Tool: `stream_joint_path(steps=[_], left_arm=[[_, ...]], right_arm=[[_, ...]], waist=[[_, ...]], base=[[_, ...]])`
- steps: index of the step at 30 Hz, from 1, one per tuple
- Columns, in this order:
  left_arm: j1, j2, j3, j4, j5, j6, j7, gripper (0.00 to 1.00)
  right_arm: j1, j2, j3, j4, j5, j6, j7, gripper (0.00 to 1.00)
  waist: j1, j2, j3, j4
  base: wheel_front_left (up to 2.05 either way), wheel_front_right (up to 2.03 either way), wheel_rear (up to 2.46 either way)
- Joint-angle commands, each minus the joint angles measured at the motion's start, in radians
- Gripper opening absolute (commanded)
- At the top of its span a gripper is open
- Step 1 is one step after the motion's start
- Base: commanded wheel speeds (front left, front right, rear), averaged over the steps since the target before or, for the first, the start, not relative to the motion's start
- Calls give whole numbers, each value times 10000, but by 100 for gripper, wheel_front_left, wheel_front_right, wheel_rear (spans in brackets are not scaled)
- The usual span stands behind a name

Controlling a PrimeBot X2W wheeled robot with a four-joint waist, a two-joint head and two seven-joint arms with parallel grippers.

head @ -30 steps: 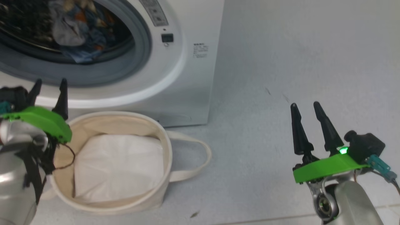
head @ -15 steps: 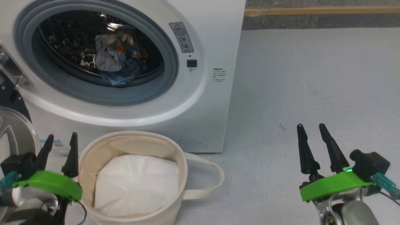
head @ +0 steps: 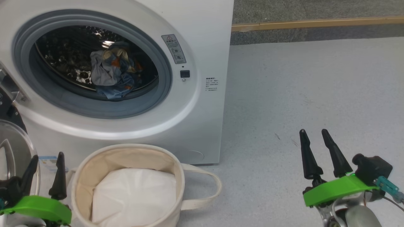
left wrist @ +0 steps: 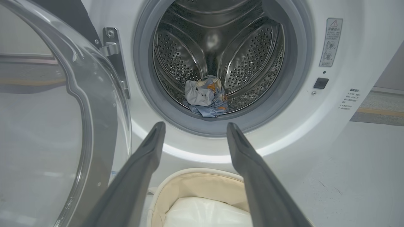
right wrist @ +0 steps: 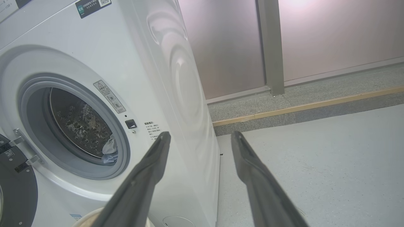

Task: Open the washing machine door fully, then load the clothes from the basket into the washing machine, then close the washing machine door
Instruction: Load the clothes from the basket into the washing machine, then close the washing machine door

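The washing machine stands at the upper left with its round opening uncovered. The clothes, a crumpled blue, grey and orange bundle, lie in the steel drum, also seen in the left wrist view as clothes. The washing machine door hangs swung out at the far left, its clear glass bowl close to my left gripper. The basket sits on the floor before the machine and holds a plain white sheet. My left gripper is open and empty, just left of the basket. My right gripper is open and empty, over bare floor.
Grey floor stretches right of the machine. A raised strip with a yellow edge runs along the back, below frosted wall panels. The basket's loop handle sticks out above the floor at its right.
The head camera has tilted up, so more of the washer's front shows. My left gripper has moved up and now shows in the lower left corner, off the basket's rim. Both grippers stay open.
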Motion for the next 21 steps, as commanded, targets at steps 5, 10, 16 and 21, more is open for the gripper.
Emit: stream_joint_path(steps=[5, 10, 16, 21], left_arm=[[-113, 614, 619, -549, 20, 302, -40, 100], [25, 621, 552, -787, 75, 442, -14, 100], [68, 663, 510, -948, 149, 599, 21, 100], [83, 726, 466, -1040, 193, 649, 68, 100]], right_arm=[[-17, -18, 158, -389, 6, 10, 25, 100], [-13, -36, 154, -406, 40, 10, 39, 100], [-43, -48, 196, -392, 91, 10, 28, 100], [-56, -58, 234, -335, 106, 10, 12, 100]], waist=[[2, -1, -95, -47], [2, -1, -132, -35], [2, -1, -139, -32], [2, -1, -137, -25]], base=[[0, 0, 0], [0, 0, 0], [0, 0, 0], [0, 0, 0]])
